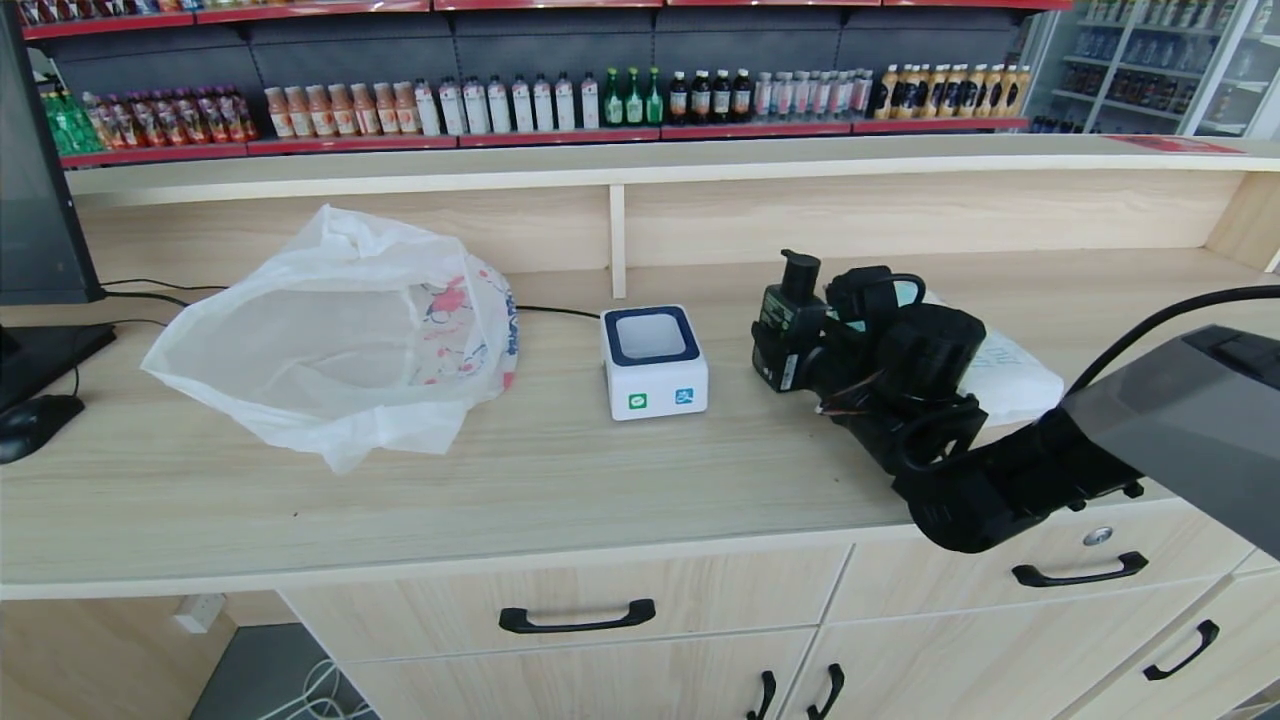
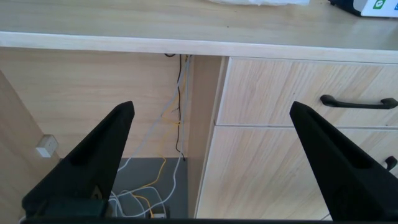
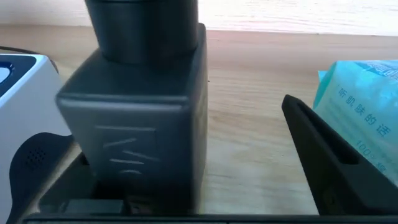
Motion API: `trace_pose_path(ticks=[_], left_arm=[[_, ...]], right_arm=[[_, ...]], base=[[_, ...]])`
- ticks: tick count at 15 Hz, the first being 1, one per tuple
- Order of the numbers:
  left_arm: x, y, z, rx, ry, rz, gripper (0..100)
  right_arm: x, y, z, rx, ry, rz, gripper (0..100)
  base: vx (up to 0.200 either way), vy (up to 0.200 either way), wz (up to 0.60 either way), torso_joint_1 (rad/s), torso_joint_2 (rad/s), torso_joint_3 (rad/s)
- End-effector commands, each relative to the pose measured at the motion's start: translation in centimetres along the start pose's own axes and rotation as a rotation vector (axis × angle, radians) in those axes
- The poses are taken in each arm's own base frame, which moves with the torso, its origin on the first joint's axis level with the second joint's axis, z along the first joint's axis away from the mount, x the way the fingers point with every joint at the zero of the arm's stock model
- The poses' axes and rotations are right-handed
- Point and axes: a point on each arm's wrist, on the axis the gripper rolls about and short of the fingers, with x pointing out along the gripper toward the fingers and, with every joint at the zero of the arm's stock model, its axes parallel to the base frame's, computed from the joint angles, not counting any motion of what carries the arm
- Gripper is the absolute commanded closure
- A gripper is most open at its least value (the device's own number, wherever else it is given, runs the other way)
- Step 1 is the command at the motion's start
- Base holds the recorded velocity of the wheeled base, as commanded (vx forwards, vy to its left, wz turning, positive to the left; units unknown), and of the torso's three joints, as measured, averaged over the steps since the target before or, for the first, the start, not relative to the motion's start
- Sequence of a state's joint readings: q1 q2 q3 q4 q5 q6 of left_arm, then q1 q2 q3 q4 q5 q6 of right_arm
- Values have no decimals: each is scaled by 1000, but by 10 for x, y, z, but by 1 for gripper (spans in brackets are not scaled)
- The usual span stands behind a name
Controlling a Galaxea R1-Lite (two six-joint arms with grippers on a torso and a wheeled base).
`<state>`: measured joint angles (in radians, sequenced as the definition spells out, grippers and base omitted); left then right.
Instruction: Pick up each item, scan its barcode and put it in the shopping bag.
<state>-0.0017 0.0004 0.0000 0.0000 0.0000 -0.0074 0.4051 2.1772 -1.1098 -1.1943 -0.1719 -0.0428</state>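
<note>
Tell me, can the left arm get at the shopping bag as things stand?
Probably yes, but only after rising. The open left gripper hangs about level with the counter edge, in front of the drawers. The shopping bag lies uncovered on top, and nothing else stands between.

Right arm (image 1: 960,440): matte black, built from bulky rounded joint housings stepping down in girth toward the wrist. A black cable loop (image 1: 935,440) stands out beside one joint, and thin red and white wires (image 1: 832,402) show at the wrist. At the arm's upper end is a smooth grey shell (image 1: 1180,420) with a black block set into its top, and a thick black hose (image 1: 1150,325) arches above it. Right gripper (image 1: 800,338): black, with a flat tapering finger (image 3: 336,162). Left gripper (image 2: 211,168): two matte black wedge-shaped fingers (image 2: 93,162), broad at the base and narrowing to blunt tips.
</note>
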Motion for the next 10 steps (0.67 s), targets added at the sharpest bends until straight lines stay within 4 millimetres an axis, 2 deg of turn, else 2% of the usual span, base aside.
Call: trace_pose_path(ticks=[1, 4, 7, 10], left_arm=[[0, 0, 0, 0, 0, 0, 0], [0, 0, 0, 0, 0, 0, 0], [0, 0, 0, 0, 0, 0, 0], [0, 0, 0, 0, 0, 0, 0]], right_arm=[[0, 2, 2, 2, -8, 6, 100], [-1, 7, 11, 10, -67, 15, 100], [-11, 13, 27, 1, -99, 31, 100], [-35, 22, 47, -21, -114, 40, 100]], base=[[0, 0, 0, 0, 0, 0], [0, 0, 0, 0, 0, 0], [0, 0, 0, 0, 0, 0], [0, 0, 0, 0, 0, 0]])
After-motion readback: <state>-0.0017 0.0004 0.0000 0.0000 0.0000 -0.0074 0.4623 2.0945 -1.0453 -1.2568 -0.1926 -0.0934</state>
